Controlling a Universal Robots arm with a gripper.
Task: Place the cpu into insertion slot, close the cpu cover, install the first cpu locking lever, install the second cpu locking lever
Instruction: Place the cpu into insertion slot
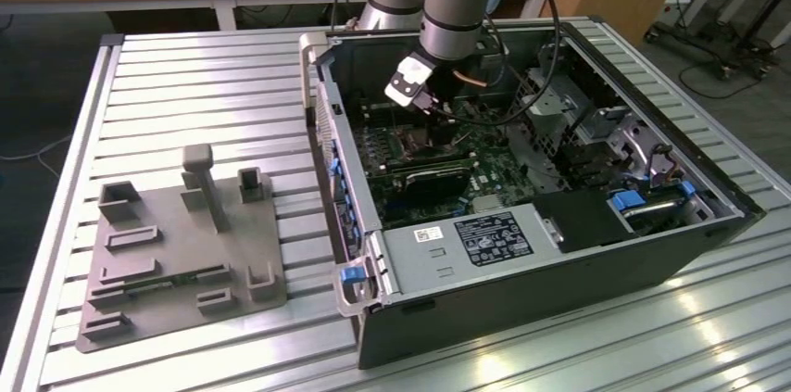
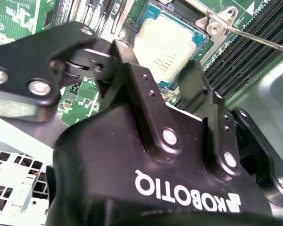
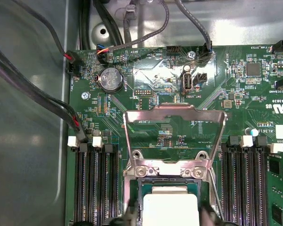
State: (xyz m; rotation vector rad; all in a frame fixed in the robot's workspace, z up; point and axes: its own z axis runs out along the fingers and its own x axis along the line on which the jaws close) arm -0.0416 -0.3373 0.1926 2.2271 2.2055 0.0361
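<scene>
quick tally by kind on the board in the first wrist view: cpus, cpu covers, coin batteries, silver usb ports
cpu: 1
cpu cover: 1
coin battery: 1
usb port: 1
total: 4

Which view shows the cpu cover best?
First wrist view: the cpu cover stands raised, whole frame and cut-out facing the camera. Second wrist view catches a silver corner that may belong to it; in the exterior view it is too small to make out.
</scene>
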